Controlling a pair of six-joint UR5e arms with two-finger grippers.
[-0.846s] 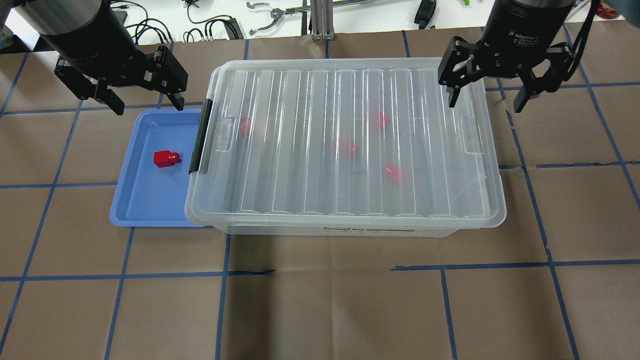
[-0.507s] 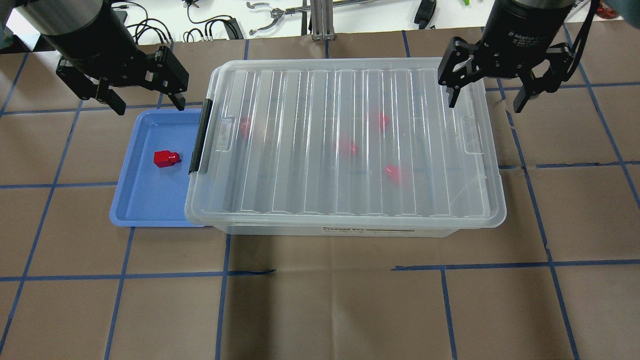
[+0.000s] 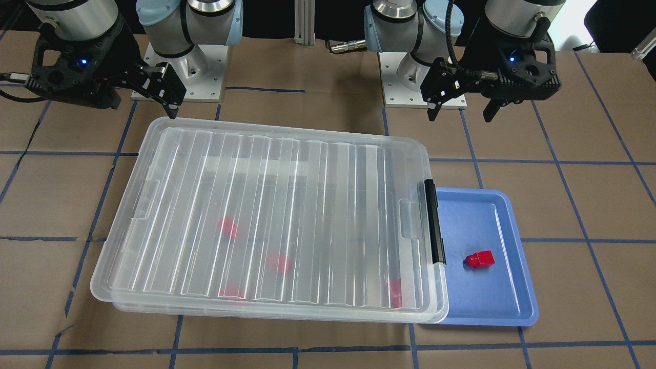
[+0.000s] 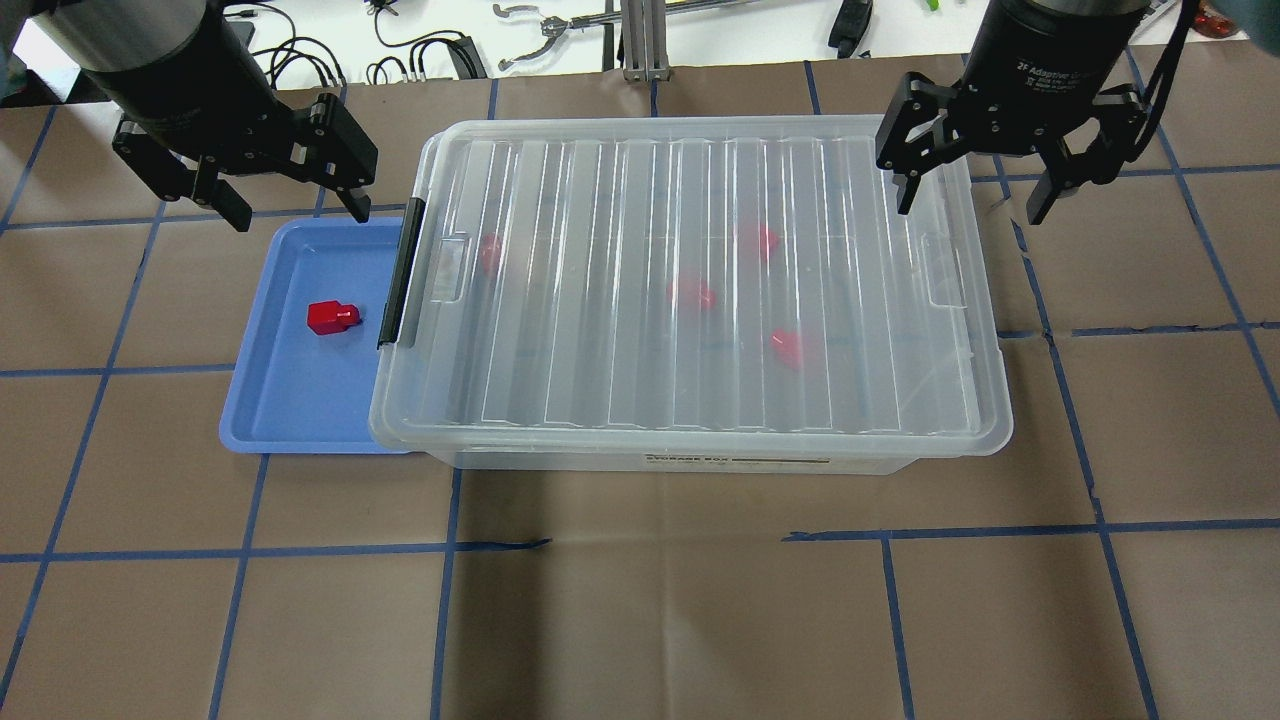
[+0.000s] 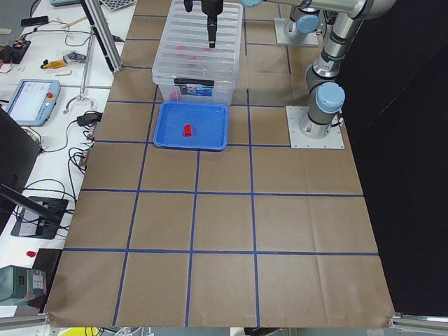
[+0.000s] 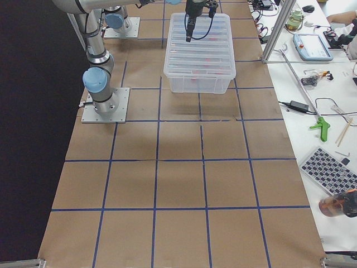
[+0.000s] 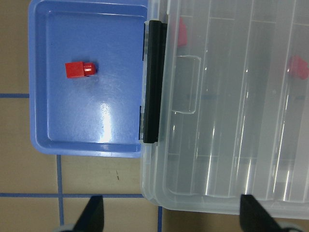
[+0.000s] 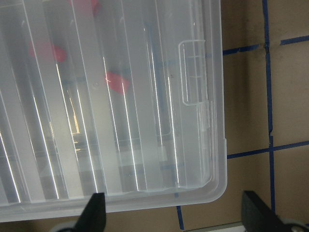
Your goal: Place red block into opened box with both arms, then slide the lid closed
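One red block (image 4: 332,317) lies on the blue tray (image 4: 300,400); it also shows as a red block (image 7: 80,69) in the left wrist view. Several more red blocks (image 4: 790,347) show blurred through the clear ridged lid (image 4: 600,300). The lid lies flat over the whole box (image 4: 560,459), which has a black latch bar (image 4: 400,272) on its tray end. My left gripper (image 4: 300,218) hangs open and empty above the tray's far edge, beside the latch. My right gripper (image 4: 970,213) hangs open and empty over the lid's far right corner.
The blue tray is tucked against and partly under the box's left end. Brown paper with blue tape lines (image 4: 660,540) covers the table. Cables and tools (image 4: 540,40) lie on the white bench beyond the far edge. Arm bases (image 3: 184,77) stand behind the box.
Both grippers have barely shifted. The lid, box, tray and blocks are where they were.
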